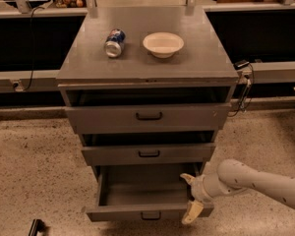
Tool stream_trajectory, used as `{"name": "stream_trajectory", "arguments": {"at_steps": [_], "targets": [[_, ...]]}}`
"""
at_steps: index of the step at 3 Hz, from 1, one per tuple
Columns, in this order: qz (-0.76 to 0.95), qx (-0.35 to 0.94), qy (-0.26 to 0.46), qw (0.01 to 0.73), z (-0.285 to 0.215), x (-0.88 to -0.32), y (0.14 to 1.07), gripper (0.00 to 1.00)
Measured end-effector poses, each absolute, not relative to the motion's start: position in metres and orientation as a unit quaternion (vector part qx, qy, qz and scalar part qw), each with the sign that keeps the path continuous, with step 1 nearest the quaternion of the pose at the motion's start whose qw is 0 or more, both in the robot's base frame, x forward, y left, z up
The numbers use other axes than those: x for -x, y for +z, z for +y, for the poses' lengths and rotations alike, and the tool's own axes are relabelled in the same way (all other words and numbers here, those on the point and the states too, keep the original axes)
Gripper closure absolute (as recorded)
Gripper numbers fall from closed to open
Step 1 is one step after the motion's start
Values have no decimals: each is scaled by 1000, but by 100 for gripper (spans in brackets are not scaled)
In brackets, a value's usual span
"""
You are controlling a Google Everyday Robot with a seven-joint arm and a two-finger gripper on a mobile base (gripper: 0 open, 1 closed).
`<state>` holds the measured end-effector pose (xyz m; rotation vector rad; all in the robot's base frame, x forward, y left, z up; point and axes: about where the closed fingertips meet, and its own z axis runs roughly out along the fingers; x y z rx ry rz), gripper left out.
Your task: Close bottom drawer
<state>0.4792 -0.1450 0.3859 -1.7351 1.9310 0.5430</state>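
One push seems all that remains: the bottom drawer (137, 191) stands pulled out at 6 o'clock in view. At its 3 o'clock end the end effector (191, 195) is open, fingers (193, 213) straddling the front. Next: press straight toward 12 o'clock, squarely.

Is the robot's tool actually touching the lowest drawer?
Cannot tell. In the camera view the open tool sits at the right end of the bottom drawer; it overlaps the drawer front, but neither contact nor a gap shows plainly.
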Motion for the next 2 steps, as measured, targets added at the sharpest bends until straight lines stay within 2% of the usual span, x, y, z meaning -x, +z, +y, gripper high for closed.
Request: {"name": "stream_trajectory", "arguments": {"at_steps": [1,2], "targets": [[708,632,203,239,-133,-486,370,0],[700,614,213,296,-115,-502,333,0]]}}
